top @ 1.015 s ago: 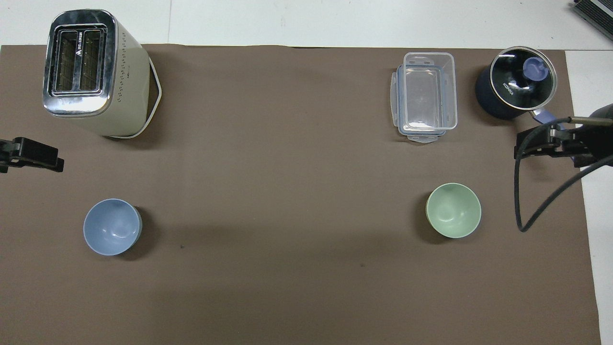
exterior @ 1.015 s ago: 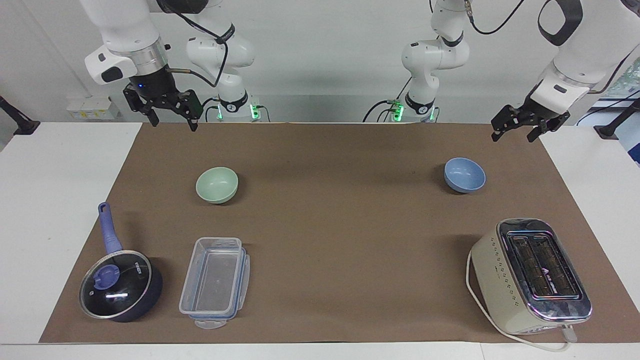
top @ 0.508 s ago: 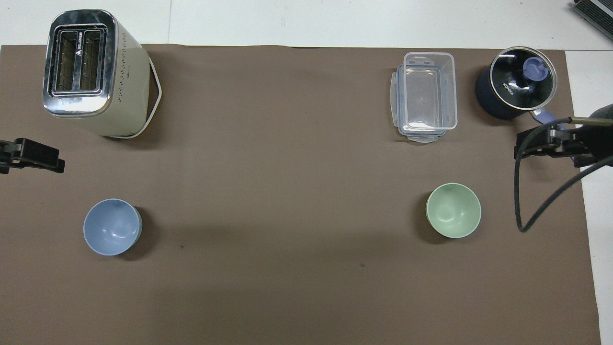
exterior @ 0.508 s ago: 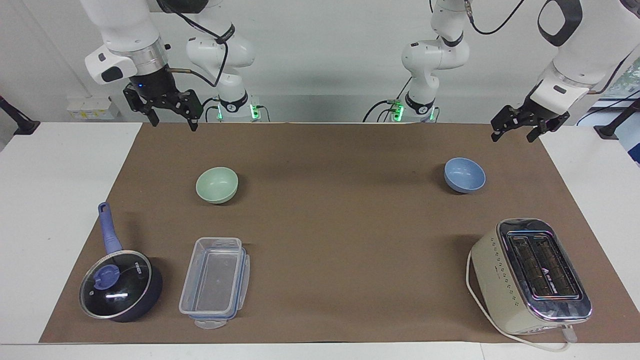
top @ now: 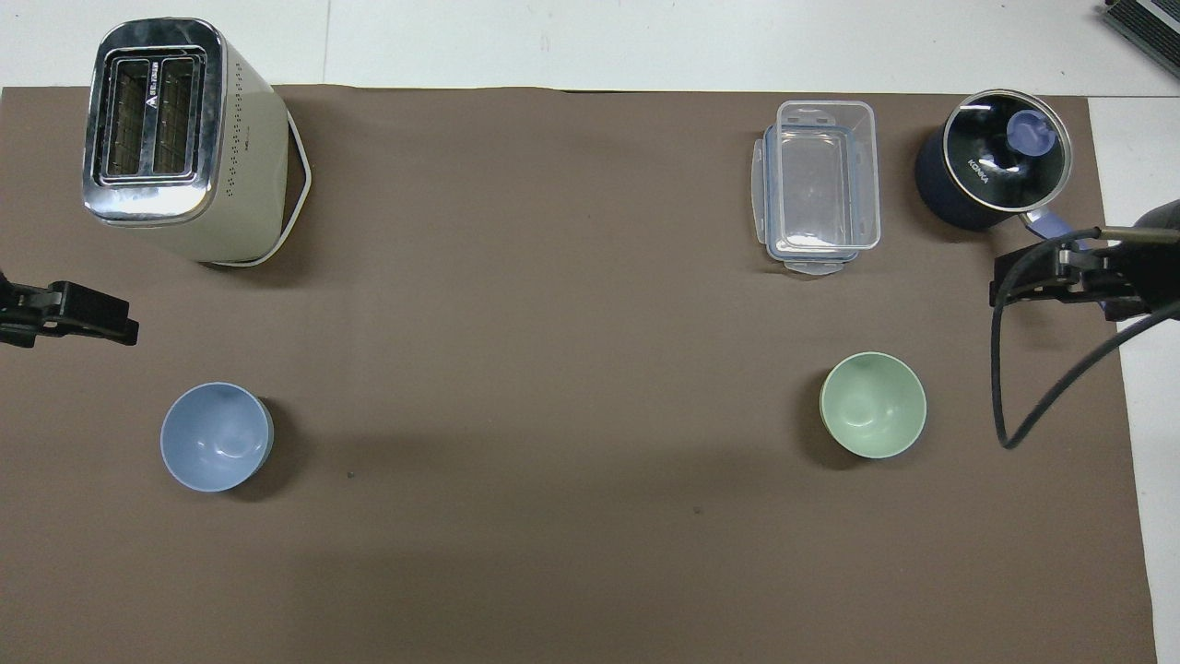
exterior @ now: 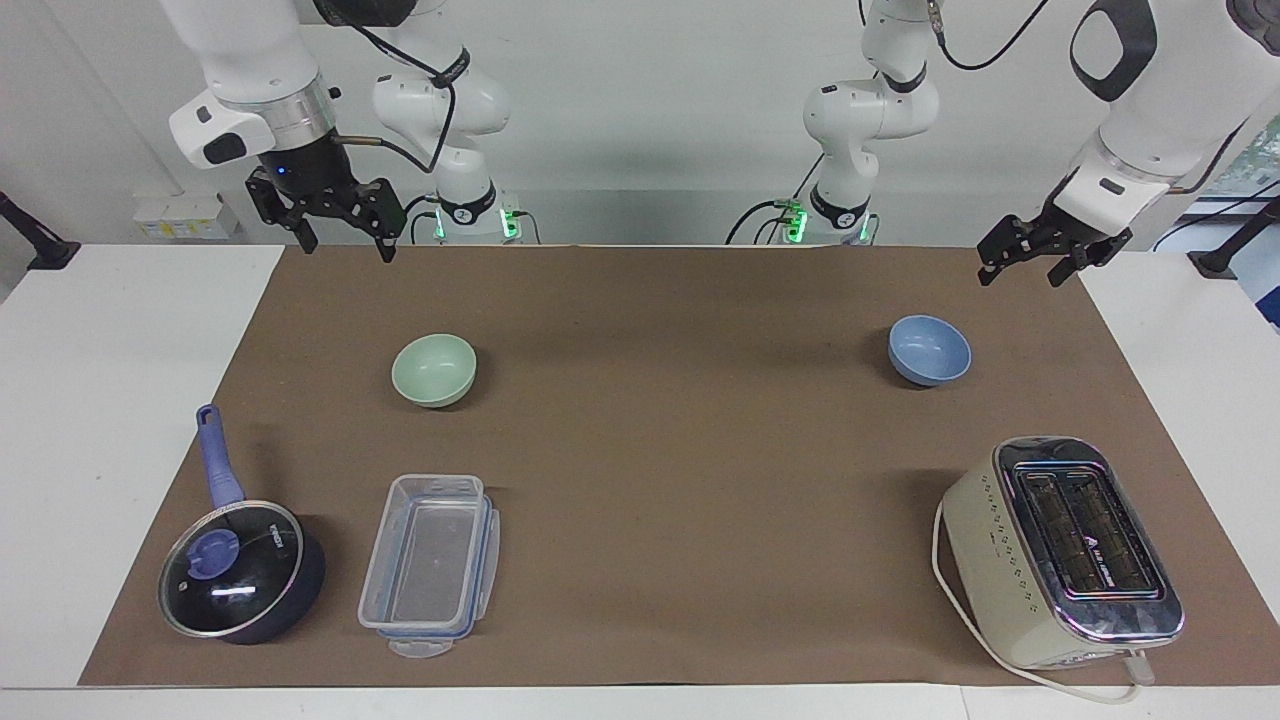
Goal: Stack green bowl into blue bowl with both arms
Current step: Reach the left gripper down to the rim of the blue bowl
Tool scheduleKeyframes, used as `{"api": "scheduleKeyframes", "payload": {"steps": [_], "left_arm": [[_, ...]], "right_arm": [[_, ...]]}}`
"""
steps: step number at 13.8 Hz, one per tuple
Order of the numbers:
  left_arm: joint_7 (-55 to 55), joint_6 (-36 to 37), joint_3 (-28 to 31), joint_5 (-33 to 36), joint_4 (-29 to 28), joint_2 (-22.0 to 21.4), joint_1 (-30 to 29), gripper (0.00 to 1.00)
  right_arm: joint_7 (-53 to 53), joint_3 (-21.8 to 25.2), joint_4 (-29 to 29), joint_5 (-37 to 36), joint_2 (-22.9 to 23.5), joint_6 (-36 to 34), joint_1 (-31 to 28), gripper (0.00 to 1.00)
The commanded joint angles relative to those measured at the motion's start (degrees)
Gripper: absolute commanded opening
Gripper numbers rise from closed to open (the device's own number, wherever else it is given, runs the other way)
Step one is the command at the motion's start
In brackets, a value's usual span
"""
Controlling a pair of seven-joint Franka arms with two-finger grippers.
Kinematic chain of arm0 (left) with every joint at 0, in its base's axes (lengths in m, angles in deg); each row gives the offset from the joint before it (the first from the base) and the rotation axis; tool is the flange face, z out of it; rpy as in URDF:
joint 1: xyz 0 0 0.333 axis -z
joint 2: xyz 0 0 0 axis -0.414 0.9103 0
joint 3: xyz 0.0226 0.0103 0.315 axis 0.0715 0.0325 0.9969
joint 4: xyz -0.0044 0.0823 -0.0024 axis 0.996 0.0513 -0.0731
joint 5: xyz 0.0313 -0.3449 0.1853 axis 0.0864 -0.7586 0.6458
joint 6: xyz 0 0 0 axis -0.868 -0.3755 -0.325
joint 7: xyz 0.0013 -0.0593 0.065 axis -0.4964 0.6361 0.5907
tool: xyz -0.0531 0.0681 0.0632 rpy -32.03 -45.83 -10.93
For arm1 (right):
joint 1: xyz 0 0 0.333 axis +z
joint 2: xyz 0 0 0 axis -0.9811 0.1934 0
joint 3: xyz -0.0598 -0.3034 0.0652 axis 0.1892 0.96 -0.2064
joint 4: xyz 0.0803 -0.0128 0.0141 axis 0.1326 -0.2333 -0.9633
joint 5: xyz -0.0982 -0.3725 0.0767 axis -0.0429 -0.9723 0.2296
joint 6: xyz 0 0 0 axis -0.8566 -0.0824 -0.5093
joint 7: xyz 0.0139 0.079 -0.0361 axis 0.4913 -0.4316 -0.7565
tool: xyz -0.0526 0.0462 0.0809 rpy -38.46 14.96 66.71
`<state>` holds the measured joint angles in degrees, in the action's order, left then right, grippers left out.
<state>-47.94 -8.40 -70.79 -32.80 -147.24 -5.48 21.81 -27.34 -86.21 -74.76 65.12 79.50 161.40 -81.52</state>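
Observation:
The pale green bowl (exterior: 434,369) stands upright on the brown mat toward the right arm's end of the table; it also shows in the overhead view (top: 873,404). The light blue bowl (exterior: 929,349) stands upright toward the left arm's end, also seen from above (top: 217,436). My right gripper (exterior: 348,250) hangs open and empty in the air over the mat's edge, apart from the green bowl; the overhead view shows it too (top: 1005,290). My left gripper (exterior: 1020,276) hangs open and empty above the mat beside the blue bowl, clear of it (top: 111,325).
A cream toaster (exterior: 1065,550) with a white cord stands farther from the robots than the blue bowl. A clear plastic box (exterior: 430,560) and a dark blue lidded saucepan (exterior: 240,570) lie farther out than the green bowl. A brown mat (exterior: 680,460) covers the table.
My left gripper has shifted a little toward the blue bowl. The right gripper and both bowls have not moved.

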Motion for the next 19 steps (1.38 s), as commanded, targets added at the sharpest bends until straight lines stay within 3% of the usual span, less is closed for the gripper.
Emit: {"api": "scheduleKeyframes", "payload": {"steps": [1, 15, 19], "left_arm": [[-0.1, -4.6, 0.3, 0.0, -7.0, -3.2, -0.4, 1.0], [11.2, -21.1, 0.4, -0.1, -25.1, -4.0, -7.5, 1.0], [12.9, -30.4, 0.4, -0.1, -33.8, -3.8, -9.5, 1.0]], "right_arm": [[0.9, -0.1, -1.7, 0.5, -1.4, 1.0, -0.7, 1.0], [0.9, -0.1, -1.6, 0.5, -1.3, 1.0, -0.8, 1.0], [0.9, -0.1, -1.5, 0.5, -1.3, 1.0, -0.8, 1.0]]}}
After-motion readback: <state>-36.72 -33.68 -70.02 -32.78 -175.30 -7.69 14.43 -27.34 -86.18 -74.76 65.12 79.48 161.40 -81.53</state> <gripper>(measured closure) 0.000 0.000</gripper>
